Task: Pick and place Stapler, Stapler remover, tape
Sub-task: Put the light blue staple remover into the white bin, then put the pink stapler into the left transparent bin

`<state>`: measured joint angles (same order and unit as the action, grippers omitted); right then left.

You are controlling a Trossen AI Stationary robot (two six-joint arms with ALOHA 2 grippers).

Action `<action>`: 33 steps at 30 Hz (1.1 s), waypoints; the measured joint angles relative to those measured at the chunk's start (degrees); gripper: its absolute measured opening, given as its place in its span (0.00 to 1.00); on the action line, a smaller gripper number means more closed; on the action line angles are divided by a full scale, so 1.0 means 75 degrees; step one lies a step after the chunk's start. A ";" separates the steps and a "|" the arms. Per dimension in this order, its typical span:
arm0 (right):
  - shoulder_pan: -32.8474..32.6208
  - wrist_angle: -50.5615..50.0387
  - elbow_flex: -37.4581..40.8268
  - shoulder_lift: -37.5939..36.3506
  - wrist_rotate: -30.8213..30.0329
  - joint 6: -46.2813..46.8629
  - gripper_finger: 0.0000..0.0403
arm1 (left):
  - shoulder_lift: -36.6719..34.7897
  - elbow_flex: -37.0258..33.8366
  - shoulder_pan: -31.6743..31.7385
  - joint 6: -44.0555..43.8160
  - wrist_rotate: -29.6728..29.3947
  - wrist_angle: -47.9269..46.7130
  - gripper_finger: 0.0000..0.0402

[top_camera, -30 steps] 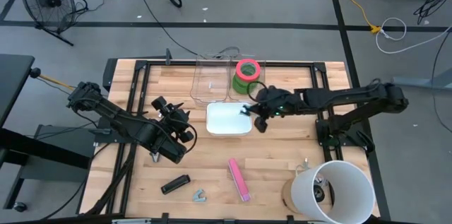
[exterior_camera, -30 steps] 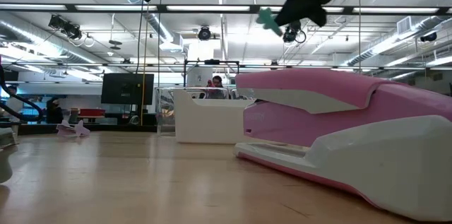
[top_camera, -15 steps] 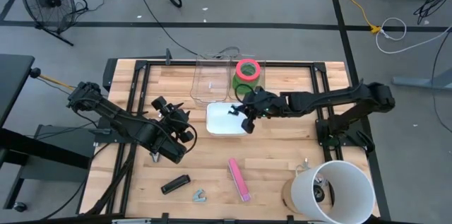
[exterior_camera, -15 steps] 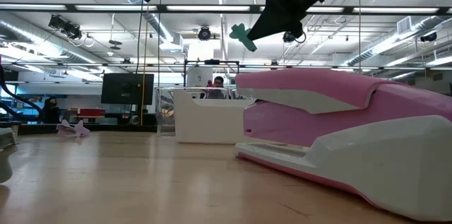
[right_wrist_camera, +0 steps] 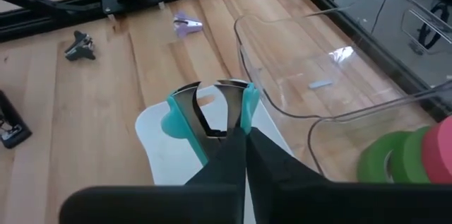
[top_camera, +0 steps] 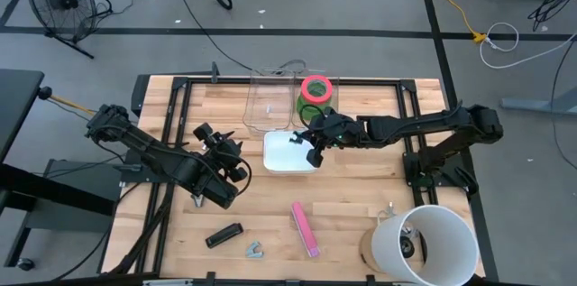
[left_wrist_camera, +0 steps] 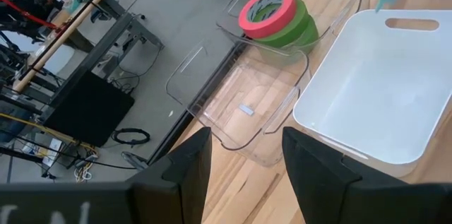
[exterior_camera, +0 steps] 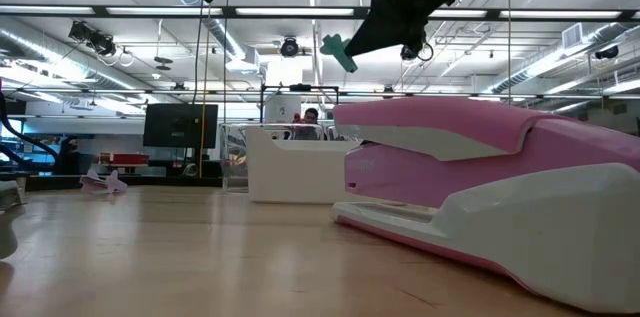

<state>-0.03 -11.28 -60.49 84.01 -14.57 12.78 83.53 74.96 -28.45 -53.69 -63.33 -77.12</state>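
My right gripper (top_camera: 312, 143) is shut on a teal staple remover (right_wrist_camera: 210, 111) above the white tray (top_camera: 281, 163); it also shows high in the low view (exterior_camera: 340, 51). A pink stapler (top_camera: 305, 228) lies near the table's near edge, large in the low view (exterior_camera: 480, 197). A pink-red tape roll (top_camera: 315, 87) lies on green rolls (top_camera: 307, 107) beside a clear container (top_camera: 270, 101). My left gripper (top_camera: 227, 161) is open and empty at the table's left middle. My right gripper pinches the staple remover's rear end (right_wrist_camera: 224, 133) between its two fingertips. The metal claws and the teal grips (right_wrist_camera: 176, 121) stick out ahead of the fingers. The fingers slant down toward the table's left. The remover is lifted clear above the white tray.
A black stapler (top_camera: 224, 235) and a grey staple remover (top_camera: 255, 250) lie near the near edge. A purple staple remover (right_wrist_camera: 185, 22) lies on the wood. A white bucket (top_camera: 433, 243) stands at the near right corner. Black frame rails run along the table's sides.
My right gripper has gone toward the table's left edge with the teal staple remover, from the white tray's right rim to above the tray. It stays shut and the remover stays clear of the tray.
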 joint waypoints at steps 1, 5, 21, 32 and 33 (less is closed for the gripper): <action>0.0000 0.0011 0.0000 0.0000 0.0000 -0.0001 0.03 | 0.0000 0.0000 0.0000 0.0000 0.0000 0.0001 0.45; 0.0000 0.0016 0.0000 0.0000 0.0000 -0.0006 0.05 | 0.0000 0.0000 0.0000 0.0000 0.0000 0.0003 0.45; -0.0129 0.0169 -0.0012 -0.0006 0.1960 0.0011 0.20 | 0.0000 0.0000 0.0000 0.0000 0.0000 0.0002 0.45; -0.1523 -0.0519 -0.0012 -0.0003 0.2964 0.1066 0.36 | 0.0000 0.0000 0.0000 0.0020 0.0001 0.0003 0.45; -0.1664 -0.0521 -0.0012 0.0029 0.2926 0.1116 0.37 | 0.0000 0.0000 0.0000 0.0023 0.0001 0.0003 0.45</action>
<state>-12.52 -15.18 -60.58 84.23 7.38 21.15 83.53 74.96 -28.45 -53.52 -63.32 -77.10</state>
